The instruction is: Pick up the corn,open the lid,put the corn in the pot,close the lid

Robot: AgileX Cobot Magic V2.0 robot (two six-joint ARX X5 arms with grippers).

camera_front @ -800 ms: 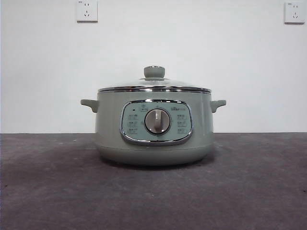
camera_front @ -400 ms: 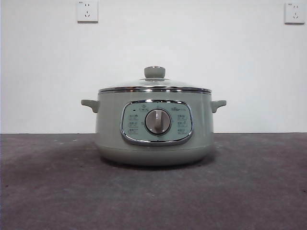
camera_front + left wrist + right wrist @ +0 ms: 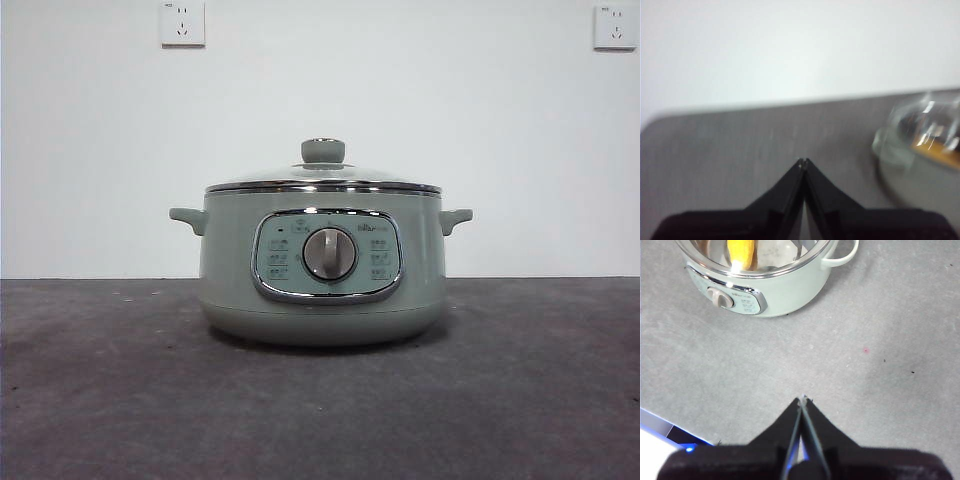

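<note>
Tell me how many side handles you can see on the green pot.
2. In the front view, one handle juts from the pot's left side and the other handle from its right side, both just below the lid's rim.

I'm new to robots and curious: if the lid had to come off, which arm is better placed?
Probably right. The right gripper, shut, has the pot clearly ahead; the left gripper, also shut, sees it only at the side. The lid is on, corn inside.
</note>
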